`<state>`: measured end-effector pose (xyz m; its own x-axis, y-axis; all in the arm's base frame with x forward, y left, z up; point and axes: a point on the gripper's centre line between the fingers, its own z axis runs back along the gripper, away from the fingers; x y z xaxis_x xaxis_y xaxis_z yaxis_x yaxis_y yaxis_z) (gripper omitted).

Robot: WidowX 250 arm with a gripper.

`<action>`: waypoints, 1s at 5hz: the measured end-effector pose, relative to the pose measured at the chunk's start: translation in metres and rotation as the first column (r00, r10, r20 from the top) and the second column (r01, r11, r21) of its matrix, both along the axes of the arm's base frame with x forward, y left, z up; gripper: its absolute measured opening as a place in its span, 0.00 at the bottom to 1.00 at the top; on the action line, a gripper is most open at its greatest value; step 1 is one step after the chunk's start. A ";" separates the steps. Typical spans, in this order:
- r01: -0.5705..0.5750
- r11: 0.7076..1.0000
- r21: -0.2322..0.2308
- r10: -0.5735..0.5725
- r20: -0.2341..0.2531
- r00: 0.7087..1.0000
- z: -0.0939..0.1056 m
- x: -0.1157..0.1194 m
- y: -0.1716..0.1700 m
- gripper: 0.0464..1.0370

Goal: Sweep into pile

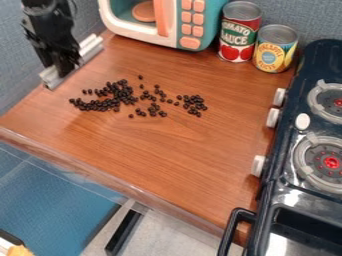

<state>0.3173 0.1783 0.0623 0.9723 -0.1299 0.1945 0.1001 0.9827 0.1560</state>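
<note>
Black gripper (65,73), upper L of frame, meets pale bar (91,50); opening & hold, if any, can't be told. Black beans (119,93) lie scattered L of ctr on wooden counter (167,150); too quick a sweep could roll strays off.

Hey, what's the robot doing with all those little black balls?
The black gripper is over by the wall, at a pale bar that it seems to be holding, probably to sweep with. The job is to push the little black balls into a pile. Right now they lie scattered across the wooden counter, bunched thickly in some spots with loose ones in between, so they aren't one neat pile yet.
</note>
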 end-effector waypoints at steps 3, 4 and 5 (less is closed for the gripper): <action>0.003 1.000 0.017 -0.002 -0.044 0.999 -0.024 0.000 0.000 0.31; 0.001 1.000 0.020 0.000 -0.048 0.999 -0.027 -0.005 0.002 0.31; -0.007 0.997 0.080 0.009 -0.022 1.000 -0.021 -0.008 0.008 0.31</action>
